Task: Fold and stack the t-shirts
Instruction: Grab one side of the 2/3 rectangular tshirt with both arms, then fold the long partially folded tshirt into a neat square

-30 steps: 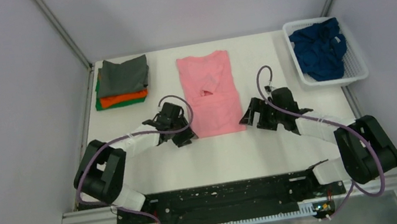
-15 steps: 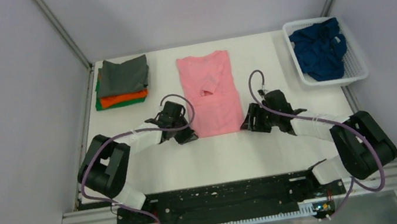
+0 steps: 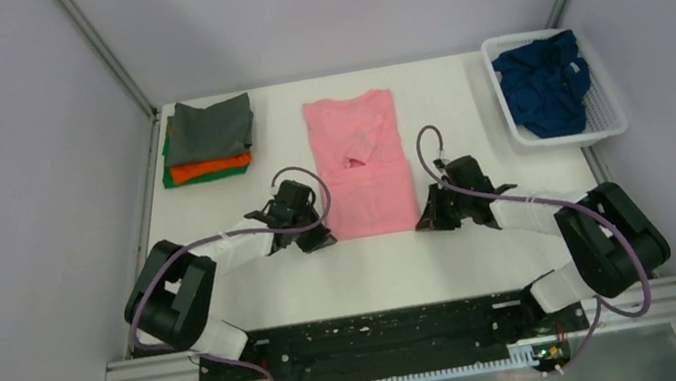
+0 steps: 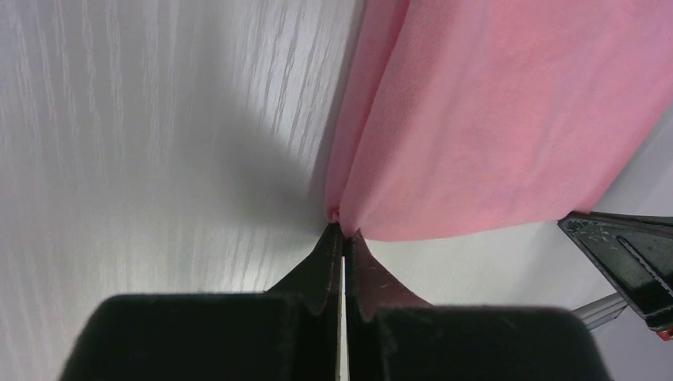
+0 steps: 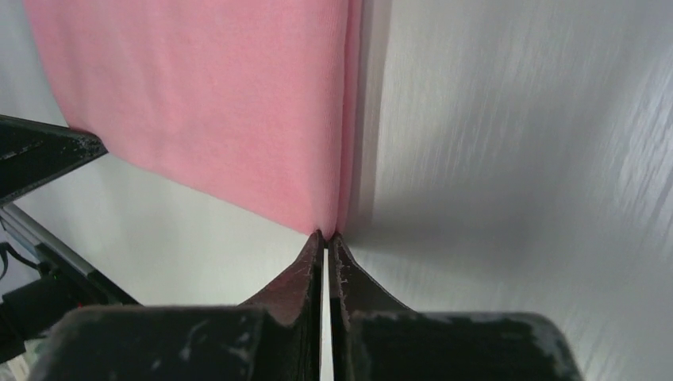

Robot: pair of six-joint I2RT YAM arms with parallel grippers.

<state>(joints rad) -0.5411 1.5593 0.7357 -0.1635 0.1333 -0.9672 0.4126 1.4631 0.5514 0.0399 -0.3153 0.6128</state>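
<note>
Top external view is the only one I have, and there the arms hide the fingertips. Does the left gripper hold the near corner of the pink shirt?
Observer: Yes. The left wrist view shows the left gripper shut on the near left corner of the pink t-shirt.
Operator: And the other arm?
Observer: The right gripper is shut on the near right corner, just at the folded side edge.
Operator: One layer of cloth, or more?
Observer: On the left, two folded layers run together into the pinch, so both seem to be caught.
</note>
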